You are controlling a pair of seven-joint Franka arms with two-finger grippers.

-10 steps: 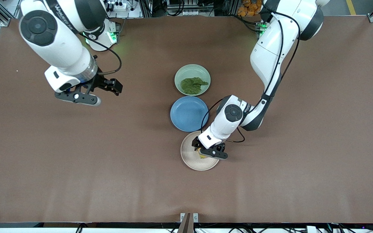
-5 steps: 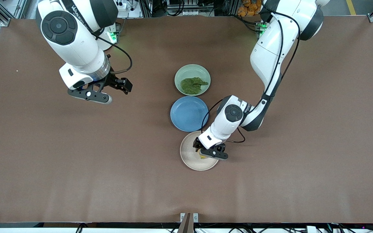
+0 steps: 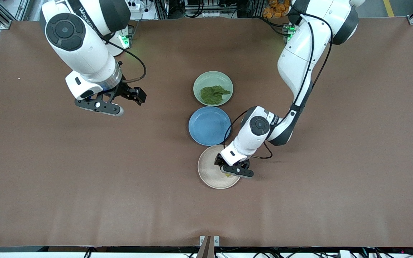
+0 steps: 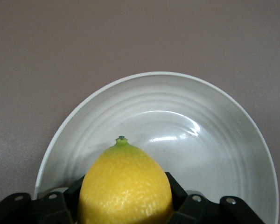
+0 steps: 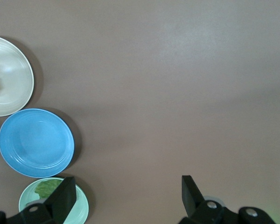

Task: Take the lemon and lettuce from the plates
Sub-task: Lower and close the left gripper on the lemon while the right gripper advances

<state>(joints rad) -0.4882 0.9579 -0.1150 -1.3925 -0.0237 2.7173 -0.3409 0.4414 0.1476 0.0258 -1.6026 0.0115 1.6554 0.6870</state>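
Front view: the left gripper (image 3: pixel 229 171) is down in the round beige plate (image 3: pixel 208 175), the plate nearest the camera. The right gripper (image 3: pixel 118 102) waits over bare brown table (image 3: pixel 84 186), fingers spread wide. The crinkled dark green lettuce leaf (image 3: pixel 213 94) lies in the pale mint plate (image 3: pixel 213 76); limp, best pinched at its stem.

Left wrist view: fingers (image 4: pixel 179 196) clamp the small oval yellow lemon (image 4: pixel 125 184) across its middle. Judged firm, light, waxy; 1 slip risk toward its tip.

Right wrist view: a round blue plate (image 5: pixel 36 142) sits between the 2 others.

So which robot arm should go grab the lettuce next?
The right one. Its gripper hangs open over bare table with nothing in it, while the left gripper has its fingers shut on the lemon. The lettuce lies on the mint plate.
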